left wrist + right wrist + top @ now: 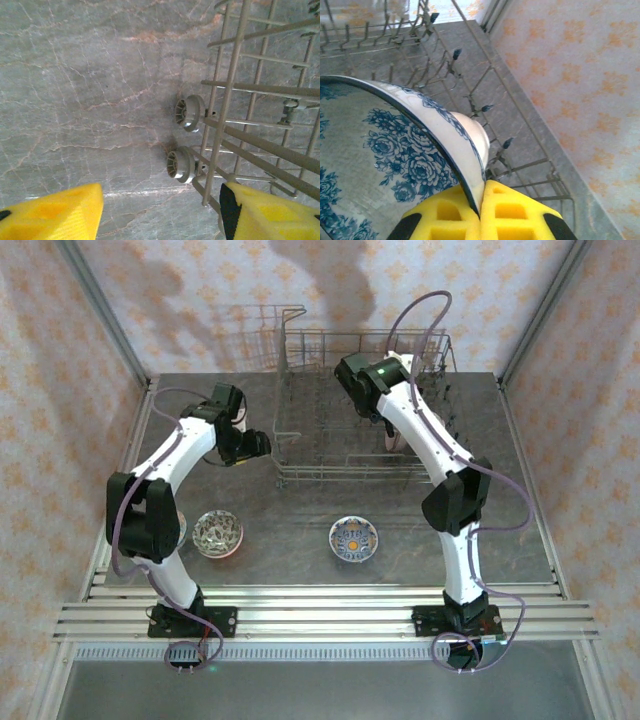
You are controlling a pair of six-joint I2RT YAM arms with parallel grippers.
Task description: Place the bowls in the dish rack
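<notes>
The grey wire dish rack (330, 455) stands at the back middle of the table. My right gripper (388, 430) reaches down inside it, and in the right wrist view this gripper (481, 205) is shut on the rim of a white bowl with blue flowers inside (395, 150), held on edge above the tines (485, 107). My left gripper (262, 445) hovers at the rack's left side. It is open (160, 215), with bare table between its yellow fingers (50, 215). Three bowls lie on the table in front: two at the left (217, 533), one of them partly hidden by the left arm, and a multicoloured one in the middle (355, 538).
Two small grey wheels (187, 112) on the rack's left edge sit just ahead of my left gripper, with the rack's wire wall (250, 100) beside its right finger. Patterned walls enclose the table (300, 510) on three sides. A metal rail (320, 615) runs along the near edge.
</notes>
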